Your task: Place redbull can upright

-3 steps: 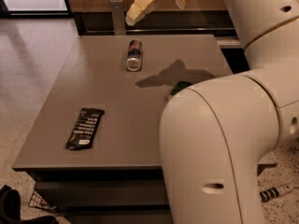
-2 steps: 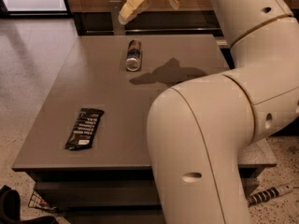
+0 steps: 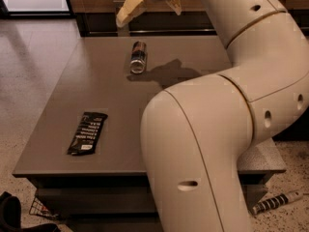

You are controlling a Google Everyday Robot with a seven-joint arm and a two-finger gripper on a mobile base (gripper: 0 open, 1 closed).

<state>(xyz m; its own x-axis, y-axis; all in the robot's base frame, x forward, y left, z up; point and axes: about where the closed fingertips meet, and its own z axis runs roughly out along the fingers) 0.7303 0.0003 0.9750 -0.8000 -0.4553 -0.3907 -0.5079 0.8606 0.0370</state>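
Since the earlier frame the claw [image 3: 151,6] has slid leftward across the top of the view, and the bulky arm [image 3: 217,129] has swung with it to fill more of the foreground. The redbull can [image 3: 138,57] and the black snack wrapper [image 3: 87,132] lie where they did.

The can rests on its side on the far part of the counter [image 3: 96,81], its long axis running roughly away from the camera and one shiny round end facing the viewer. It is probably light and thin-walled, so a hard squeeze could dent it. Its smooth metal looks slippery, and lying down it is free to roll sideways at a nudge. The best hold seems to be across the middle of the body, fingers on the two curved flanks, leaving both ends clear so it can be tipped onto its base.

The claw hangs above and beyond the can, at about the counter's far edge. Its two pale fingers [image 3: 128,8] are spread wide apart, holding nothing and touching nothing. Its shadow [image 3: 169,74] falls on the counter just beside the can.
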